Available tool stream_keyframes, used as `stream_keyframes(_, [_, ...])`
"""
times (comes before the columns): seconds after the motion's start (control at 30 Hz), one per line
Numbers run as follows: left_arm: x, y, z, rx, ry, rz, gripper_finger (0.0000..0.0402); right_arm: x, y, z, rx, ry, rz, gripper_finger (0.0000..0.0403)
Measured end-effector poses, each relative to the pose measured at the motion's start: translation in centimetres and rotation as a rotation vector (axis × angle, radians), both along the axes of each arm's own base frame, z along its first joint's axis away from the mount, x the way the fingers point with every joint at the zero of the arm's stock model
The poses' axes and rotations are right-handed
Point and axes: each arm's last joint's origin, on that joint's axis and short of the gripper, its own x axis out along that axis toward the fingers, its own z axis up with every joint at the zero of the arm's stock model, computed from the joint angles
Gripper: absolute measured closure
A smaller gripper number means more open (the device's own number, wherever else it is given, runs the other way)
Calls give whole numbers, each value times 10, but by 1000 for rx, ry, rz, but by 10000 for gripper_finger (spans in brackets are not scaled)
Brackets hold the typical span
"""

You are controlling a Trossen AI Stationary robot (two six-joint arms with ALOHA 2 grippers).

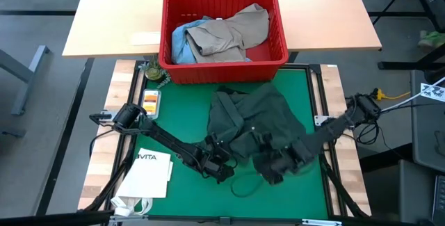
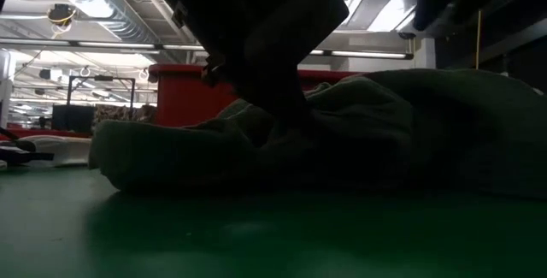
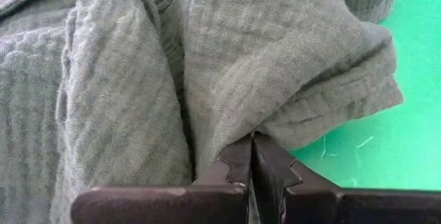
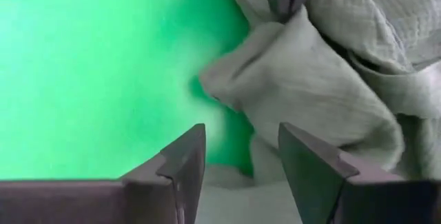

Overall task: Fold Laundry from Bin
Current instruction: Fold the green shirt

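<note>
Crumpled on the green mat (image 1: 181,115), the dark green shirt (image 1: 254,118) lies at six o'clock from the bin (image 1: 224,65). At its seven o'clock hem the left gripper (image 1: 221,168) is clamped on cloth; at five o'clock the right gripper (image 1: 272,175) stands parted, holding nothing, hem just ahead.

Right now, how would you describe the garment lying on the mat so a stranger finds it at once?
Start at the green mat in front of the red bin. The dark green shirt lies crumpled there, the only garment on the mat; the khaki garment and the blue one sit inside the bin.
</note>
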Motion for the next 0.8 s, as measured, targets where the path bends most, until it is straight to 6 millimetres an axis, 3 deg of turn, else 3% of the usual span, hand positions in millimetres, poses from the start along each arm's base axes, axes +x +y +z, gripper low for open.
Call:
stream_keyframes(0.13, [0, 0, 0, 0, 1, -2, 401, -13, 22, -22, -18, -97, -10, 219])
stream_keyframes(0.27, [0, -1, 0, -2, 1, -4, 401, -20, 32, -42, 12, -147, 15, 219])
stream_keyframes(0.5, [0, -1, 0, -3, 1, -4, 401, -24, 26, -74, 140, -210, -176, 219])
stream_keyframes(0.8, [0, -1, 0, -3, 0, -4, 401, -33, 15, -102, 171, -265, -422, 219])
